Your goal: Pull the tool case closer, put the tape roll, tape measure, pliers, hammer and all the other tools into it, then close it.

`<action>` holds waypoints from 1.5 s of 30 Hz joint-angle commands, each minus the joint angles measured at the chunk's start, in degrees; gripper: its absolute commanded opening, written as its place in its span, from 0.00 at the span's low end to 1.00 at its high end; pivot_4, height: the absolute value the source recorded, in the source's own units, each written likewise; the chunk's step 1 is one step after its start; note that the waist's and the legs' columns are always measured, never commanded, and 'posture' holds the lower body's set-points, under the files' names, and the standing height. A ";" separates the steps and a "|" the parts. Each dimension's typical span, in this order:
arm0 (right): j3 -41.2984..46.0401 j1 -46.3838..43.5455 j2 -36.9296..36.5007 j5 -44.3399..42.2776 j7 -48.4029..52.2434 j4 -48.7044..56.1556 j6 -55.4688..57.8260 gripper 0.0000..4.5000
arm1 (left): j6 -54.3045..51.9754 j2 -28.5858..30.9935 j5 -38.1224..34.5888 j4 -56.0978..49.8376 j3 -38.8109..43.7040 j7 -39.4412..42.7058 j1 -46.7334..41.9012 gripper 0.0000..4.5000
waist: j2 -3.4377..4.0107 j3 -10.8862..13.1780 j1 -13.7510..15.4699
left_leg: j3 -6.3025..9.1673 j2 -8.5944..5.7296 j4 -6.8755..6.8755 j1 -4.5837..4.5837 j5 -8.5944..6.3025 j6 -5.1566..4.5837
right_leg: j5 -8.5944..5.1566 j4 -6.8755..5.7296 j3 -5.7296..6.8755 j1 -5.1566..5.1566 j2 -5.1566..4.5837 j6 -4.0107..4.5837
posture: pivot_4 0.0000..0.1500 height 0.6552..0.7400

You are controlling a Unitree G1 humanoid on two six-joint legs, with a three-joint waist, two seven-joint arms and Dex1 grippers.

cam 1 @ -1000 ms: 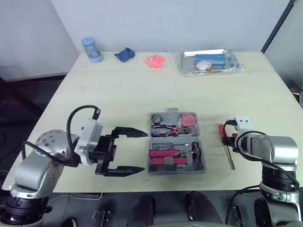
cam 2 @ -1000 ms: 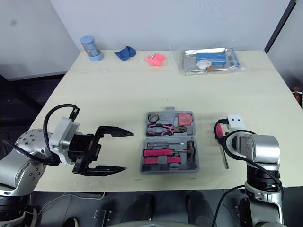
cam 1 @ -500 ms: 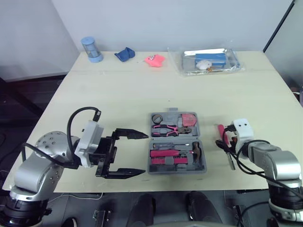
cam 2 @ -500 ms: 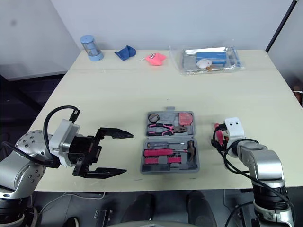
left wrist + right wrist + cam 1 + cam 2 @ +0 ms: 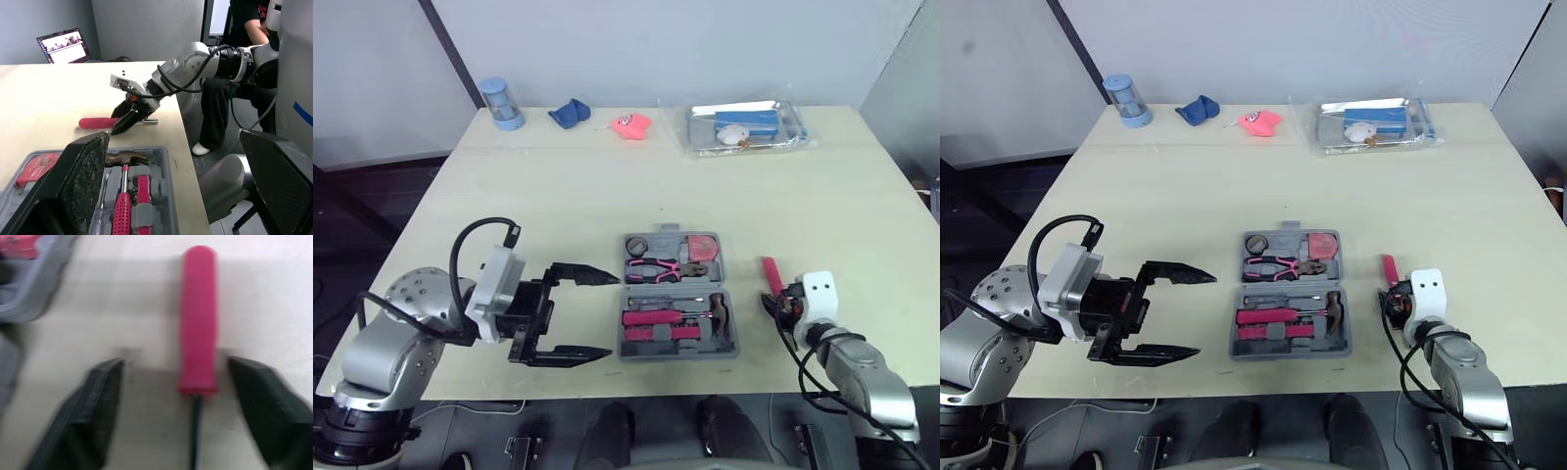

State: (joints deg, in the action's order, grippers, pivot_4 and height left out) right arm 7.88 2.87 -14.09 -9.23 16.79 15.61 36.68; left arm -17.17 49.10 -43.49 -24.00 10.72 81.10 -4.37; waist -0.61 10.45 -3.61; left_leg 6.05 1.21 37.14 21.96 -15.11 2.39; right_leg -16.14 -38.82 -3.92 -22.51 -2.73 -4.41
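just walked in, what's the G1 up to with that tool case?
Packing a tool kit. The tool case lies open on the table, with the pliers and hammer already in their slots. A red-handled screwdriver lies on the table to the case's right. The right tool is open, a finger on either side of the handle, not yet gripping. The left tool hangs open and empty on the case's other side.
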 commanded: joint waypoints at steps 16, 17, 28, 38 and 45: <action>-6.16 -0.20 -17.84 -5.15 20.11 9.33 -5.80 0.09 | 3.33 1.08 2.71 3.31 2.38 1.94 1.53 1.00 | 0.16 0.10 -0.03 | -0.10 0.00 0.01 -0.01 0.00 0.00 | 0.00 -0.01 -0.10 -0.02 0.00 -0.01 | 1.00 1.00; -7.12 -1.15 -19.46 -5.94 21.81 10.96 -4.43 0.09 | 3.65 1.15 2.96 3.59 2.57 1.99 1.80 1.00 | 0.20 0.12 -0.22 | -0.07 0.04 0.01 -0.01 0.00 -0.01 | 0.00 -0.02 -0.08 -0.02 0.04 0.00 | 1.00 1.00; -26.57 -18.00 -27.85 -5.65 31.70 19.01 7.85 0.09 | 10.20 1.80 2.28 8.78 6.31 9.41 5.37 1.00 | 0.14 0.10 0.29 | -0.03 0.03 0.03 0.07 0.00 0.00 | 0.00 0.02 -0.02 -0.08 0.02 0.00 | 1.00 1.00; -45.87 -31.97 -23.86 3.12 32.63 13.88 10.42 0.09 | 12.88 6.57 0.18 11.62 6.82 11.40 9.26 1.00 | 0.12 0.11 0.18 | 0.00 0.03 0.04 0.14 0.00 0.00 | 0.00 0.02 0.00 -0.19 0.01 0.00 | 1.00 1.00; -50.15 -35.27 -23.14 5.95 35.35 11.85 10.42 0.09 | 17.42 10.25 -0.33 12.57 5.20 11.40 12.60 1.00 | 0.11 0.11 0.26 | 0.02 0.03 0.04 0.19 0.00 0.00 | 0.00 0.00 0.03 -0.25 0.00 0.00 | 1.00 1.00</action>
State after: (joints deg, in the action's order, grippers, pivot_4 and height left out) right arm -41.98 -31.64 -37.77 -3.58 51.10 26.14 47.22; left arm -1.91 58.29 -42.96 -11.66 15.95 89.51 7.68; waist -0.49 10.57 -3.35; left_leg 6.07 1.24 37.18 22.15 -15.11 2.39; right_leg -16.14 -38.82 -3.89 -22.75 -2.73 -4.41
